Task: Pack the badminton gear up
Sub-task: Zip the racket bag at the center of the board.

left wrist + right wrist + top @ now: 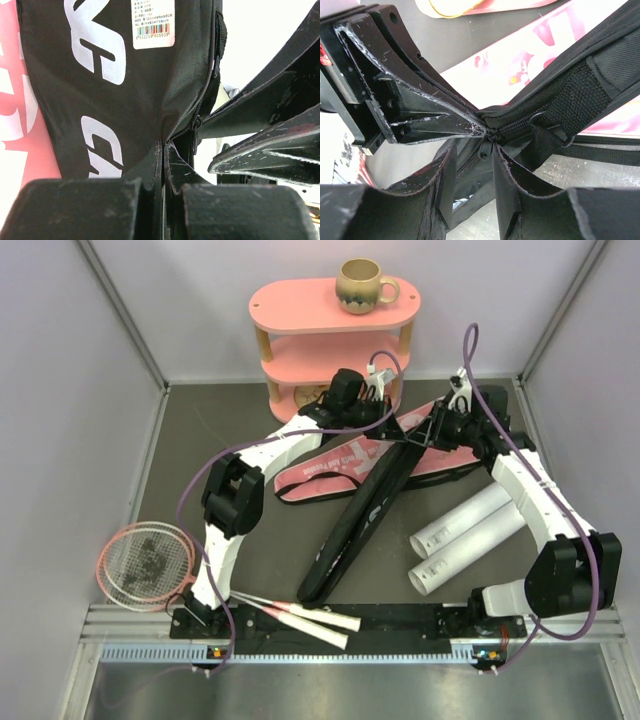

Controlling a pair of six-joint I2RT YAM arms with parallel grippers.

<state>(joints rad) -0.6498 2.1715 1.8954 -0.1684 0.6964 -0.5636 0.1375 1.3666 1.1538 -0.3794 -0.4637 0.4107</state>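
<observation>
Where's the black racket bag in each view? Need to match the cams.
Top external: the black bag runs diagonally through the centre, from near-left to far-right, across the pink bag.
Left wrist: the black bag fills the upper left and centre, with white lettering and a barcode label.
Right wrist: the black bag fills the right side, zipper at centre.
Shared landmark: the pink bag, at the left edge and behind.

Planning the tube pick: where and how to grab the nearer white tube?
Nearer white tube: grip across its body near the left end, coming from the left along its axis. It lies flat against the other white tube, so likely no finger gap between them, and the right arm overhangs their far ends.
</observation>
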